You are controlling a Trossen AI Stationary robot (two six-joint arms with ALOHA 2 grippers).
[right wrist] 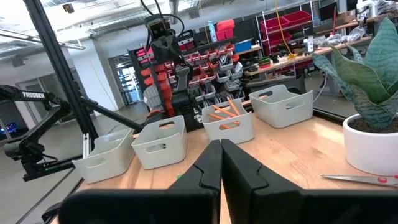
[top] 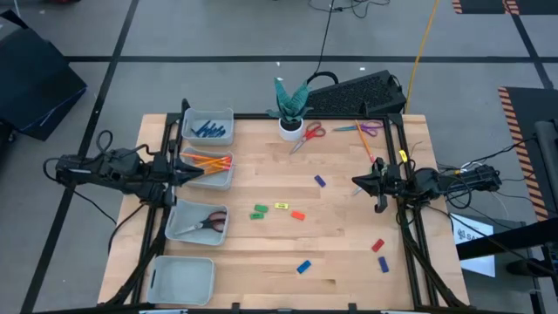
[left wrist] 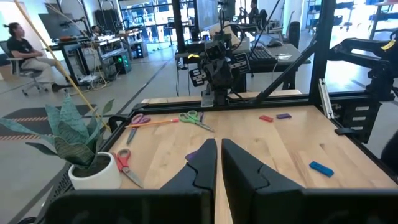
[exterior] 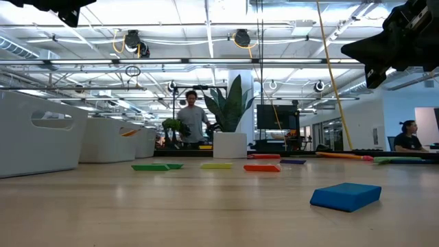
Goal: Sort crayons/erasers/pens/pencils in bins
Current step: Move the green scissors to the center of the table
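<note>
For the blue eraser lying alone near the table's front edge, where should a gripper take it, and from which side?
Judging by its pose, the blue eraser is best taken from straight above, fingers closing across its short width. It lies flat on the table as a low block, slightly angled, with bare wood all round, so nothing blocks a top approach. The right gripper looks nearer than the left gripper.

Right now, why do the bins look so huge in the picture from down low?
In the low view the bins sit close to the lens, so they loom; the blue eraser looks big too. In the high view, from farther away, the bins look small.
</note>
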